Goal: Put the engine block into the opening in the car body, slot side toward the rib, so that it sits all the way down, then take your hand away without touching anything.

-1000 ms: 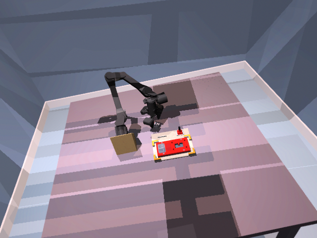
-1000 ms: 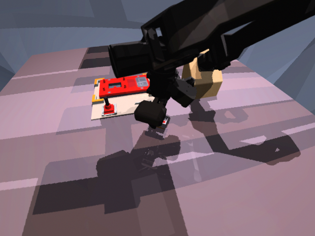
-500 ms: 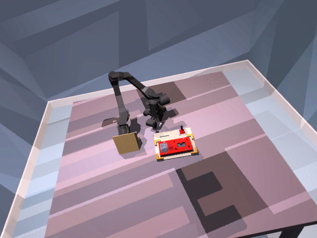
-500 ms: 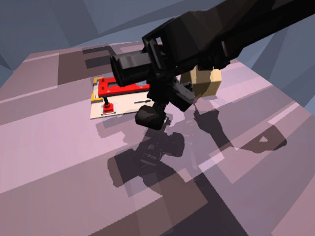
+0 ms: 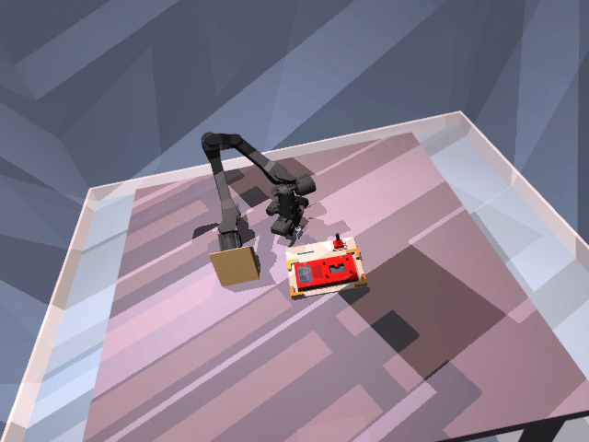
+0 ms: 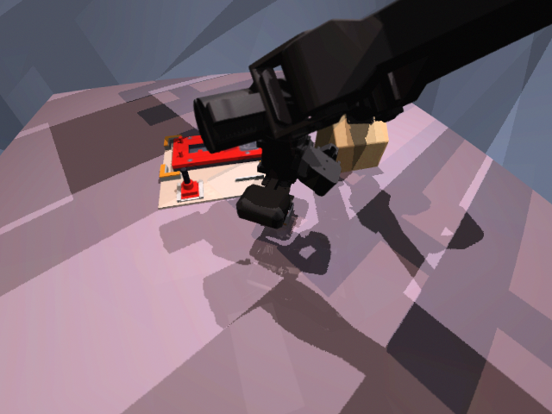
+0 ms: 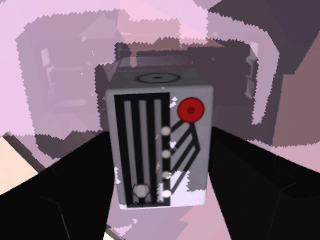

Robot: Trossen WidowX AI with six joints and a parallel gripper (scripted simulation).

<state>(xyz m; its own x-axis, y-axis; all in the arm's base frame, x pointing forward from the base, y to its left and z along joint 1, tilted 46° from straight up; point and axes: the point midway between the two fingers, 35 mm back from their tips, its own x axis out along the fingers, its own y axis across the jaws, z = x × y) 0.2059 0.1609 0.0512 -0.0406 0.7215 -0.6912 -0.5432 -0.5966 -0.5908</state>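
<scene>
The engine block [image 7: 187,172], a grey box with black stripes and a red round cap on top, sits between both black fingers in the wrist view. My gripper [image 7: 159,140] is shut on it, pointing down. In the top view the gripper [image 5: 295,234] is behind and left of the cream board. Most of the block is hidden there and in the exterior view; I cannot tell if it touches the table. The red car body [image 5: 317,273] [image 6: 218,156] lies on the board, its opening facing up with nothing in it. The rib is too small to make out.
The cream board [image 5: 323,248] [image 6: 222,189] has orange corner pieces around the car body. A red piece with an upright black stick [image 5: 338,243] [image 6: 189,189] stands at its edge. A tan box [image 5: 235,267] [image 6: 360,155] stands by the arm's base, left of the board in the top view.
</scene>
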